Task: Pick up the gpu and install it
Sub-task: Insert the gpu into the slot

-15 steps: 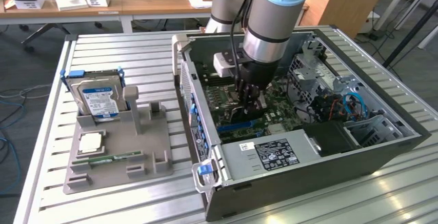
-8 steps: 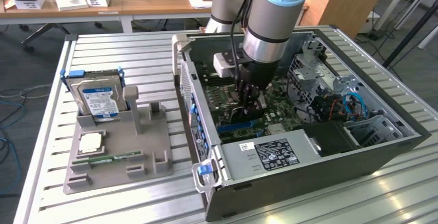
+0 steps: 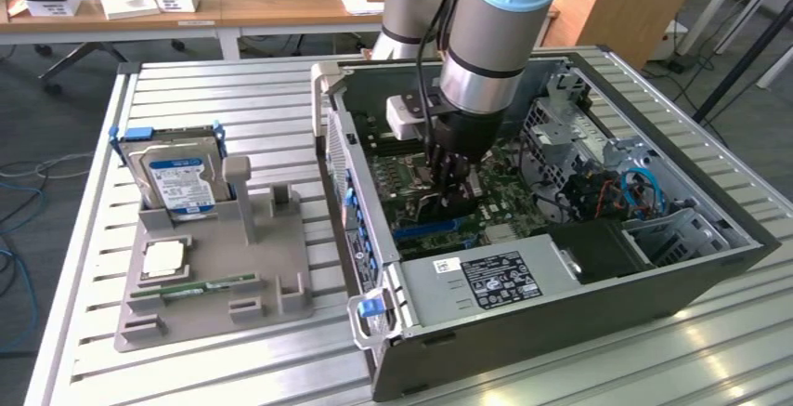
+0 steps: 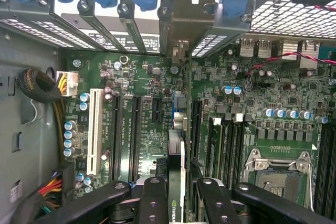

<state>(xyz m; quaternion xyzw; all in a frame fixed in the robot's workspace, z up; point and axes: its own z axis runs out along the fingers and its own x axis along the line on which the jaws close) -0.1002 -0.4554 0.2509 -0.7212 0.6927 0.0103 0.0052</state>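
Inside the computer case (image 3: 582,318), gpu (image 4: 177,174) in gripper (image 4: 177,192)

A table (image 3: 211,99) of silvery metal slats, run across the exterior view from left to right, is seen bearing two things. Toward the exterior view's left a flat grey holder (image 3: 266,257) with upright posts and slots is laid on the slats. Just beside it, toward the right, an open computer case (image 3: 558,332) is laid on its side with its open face turned upward, and a narrow strip of slats is left showing between the two.
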